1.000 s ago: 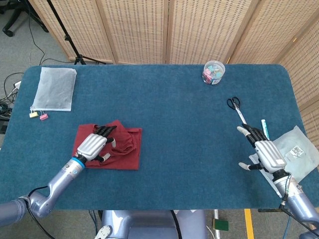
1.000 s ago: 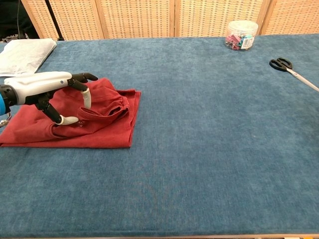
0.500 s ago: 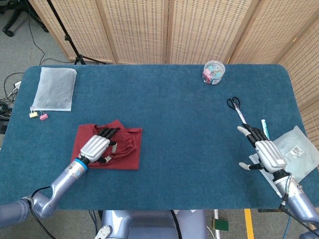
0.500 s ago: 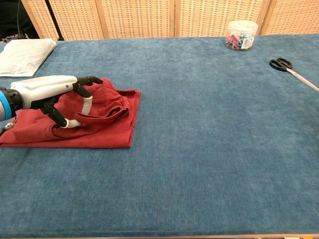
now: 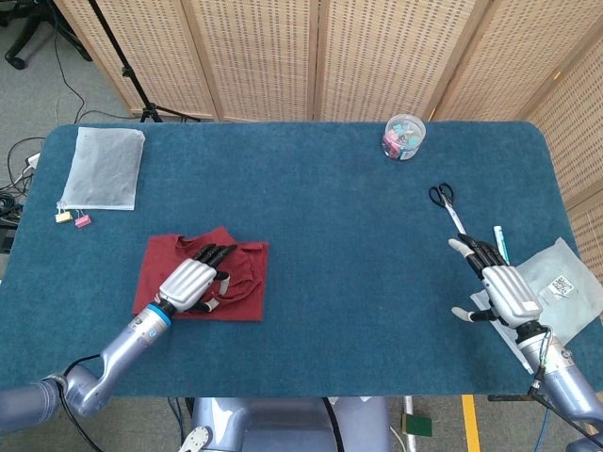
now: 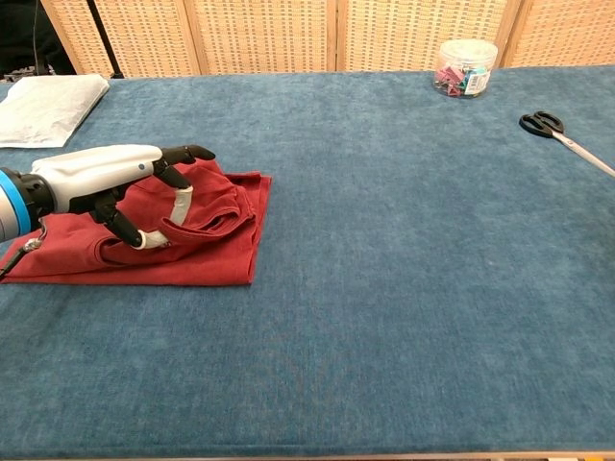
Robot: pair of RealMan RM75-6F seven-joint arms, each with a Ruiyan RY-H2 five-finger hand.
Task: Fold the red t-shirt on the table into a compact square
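The red t-shirt (image 5: pixel 240 282) (image 6: pixel 216 240) lies folded into a rough square on the left part of the blue table. My left hand (image 5: pixel 193 280) (image 6: pixel 115 182) is over the shirt with its fingers spread and curved down, the fingertips touching the cloth near the collar folds; nothing is pinched that I can see. My right hand (image 5: pixel 497 282) is held open above the table at the far right, seen only in the head view, far from the shirt.
Scissors (image 5: pixel 445 203) (image 6: pixel 562 132) and a pen (image 5: pixel 500 243) lie at the right. A plastic bag (image 5: pixel 556 282) is beside my right hand. A tub of clips (image 5: pixel 403 137) (image 6: pixel 466 67) stands at the back. A clear pouch (image 5: pixel 102 168) lies back left.
My left hand has slid to the right across the shirt, its fingers now nearer the collar folds. The right hand has not moved.
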